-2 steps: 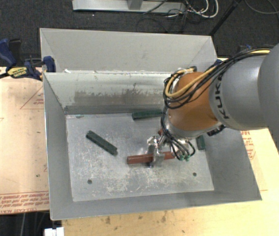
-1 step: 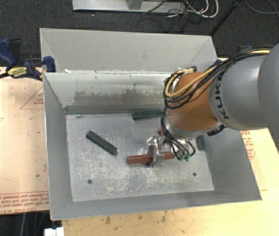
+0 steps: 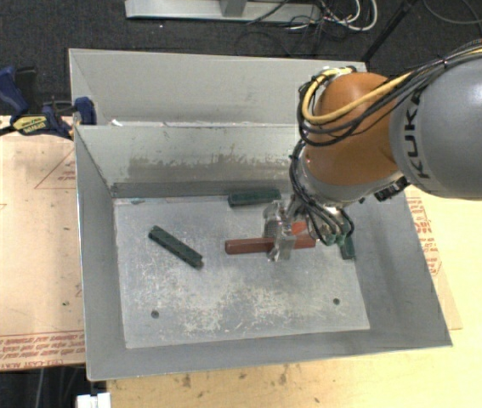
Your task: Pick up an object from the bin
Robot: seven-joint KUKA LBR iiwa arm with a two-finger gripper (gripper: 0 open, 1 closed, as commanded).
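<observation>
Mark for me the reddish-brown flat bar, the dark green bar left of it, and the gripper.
Reddish-brown flat bar [image 3: 245, 246]: camera view, its bare left half.
Dark green bar [image 3: 175, 247]: camera view, its middle.
Gripper [image 3: 280, 243]: camera view, its tip at the reddish-brown bar.

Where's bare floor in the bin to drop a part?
Widest bare patch: the front strip of the bin floor, in front of the slanted dark green bar and the red-brown bar. Also the back-left corner. Crowded centre-right: the gripper over the red-brown bar, a second green bar by the back wall.
</observation>
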